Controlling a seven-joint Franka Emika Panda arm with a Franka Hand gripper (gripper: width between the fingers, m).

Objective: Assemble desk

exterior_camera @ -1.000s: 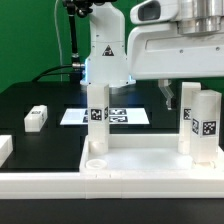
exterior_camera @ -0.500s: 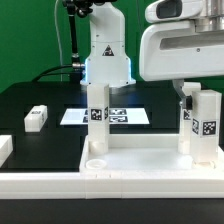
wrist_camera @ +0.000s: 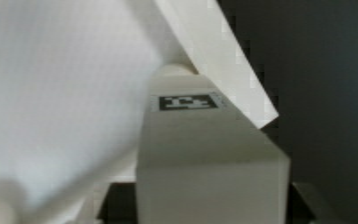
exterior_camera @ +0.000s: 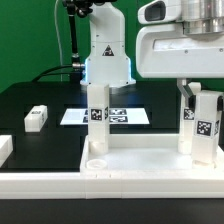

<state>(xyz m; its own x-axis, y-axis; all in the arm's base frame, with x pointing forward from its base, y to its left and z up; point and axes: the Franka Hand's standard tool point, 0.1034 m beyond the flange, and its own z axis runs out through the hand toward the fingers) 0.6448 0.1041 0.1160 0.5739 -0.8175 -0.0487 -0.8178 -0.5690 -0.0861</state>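
Observation:
The white desk top [exterior_camera: 140,160] lies at the front with its legs pointing up. One leg [exterior_camera: 97,118] stands at its left corner. Two legs stand on the exterior view's right, a farther one [exterior_camera: 186,125] and a nearer one [exterior_camera: 208,128], each with square tags. My gripper [exterior_camera: 203,94] is at the top of the nearer right leg. In the wrist view that leg [wrist_camera: 208,150] fills the space between my dark fingers [wrist_camera: 123,200], which sit against its sides; the gripper [wrist_camera: 208,208] is shut on it. A loose leg [exterior_camera: 36,118] lies on the table at the left.
The marker board [exterior_camera: 75,116] lies flat behind the desk top. The arm's white base [exterior_camera: 107,55] stands behind it. Another white piece [exterior_camera: 4,148] lies at the left edge. A long white rail [exterior_camera: 60,185] runs along the front.
My gripper has closed at the top of the nearer right leg. That leg has turned a little; the other legs and desk top have stayed put.

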